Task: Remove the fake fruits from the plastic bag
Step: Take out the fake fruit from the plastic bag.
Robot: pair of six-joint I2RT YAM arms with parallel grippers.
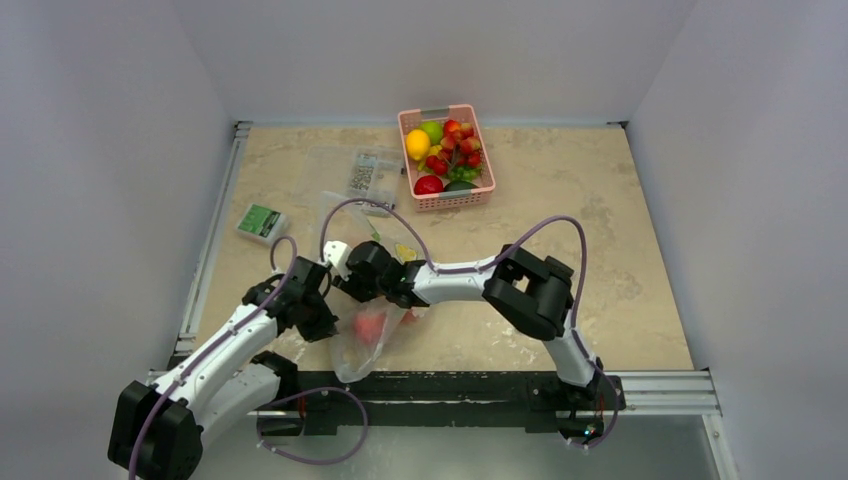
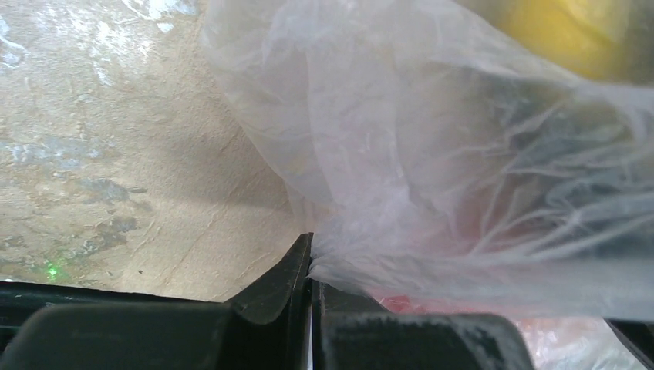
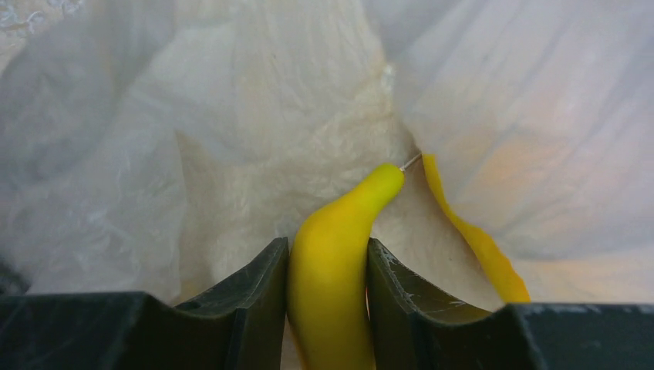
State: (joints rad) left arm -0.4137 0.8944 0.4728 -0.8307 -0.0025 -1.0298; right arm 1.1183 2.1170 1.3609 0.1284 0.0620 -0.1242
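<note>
The left gripper (image 2: pixel 311 247) is pinched closed on the plastic bag (image 2: pixel 432 154), which lies at 7 o'clock from the pink basket (image 1: pixel 447 112). A red fake fruit (image 1: pixel 368 326) shows inside it. The right gripper (image 3: pixel 328 254) clamps a yellow banana (image 3: pixel 362 196) inside the bag.

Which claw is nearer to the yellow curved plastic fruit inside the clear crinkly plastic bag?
Right. The right claw grips the yellow curved fruit; the left claw only pinches the bag film, off the fruit.
</note>
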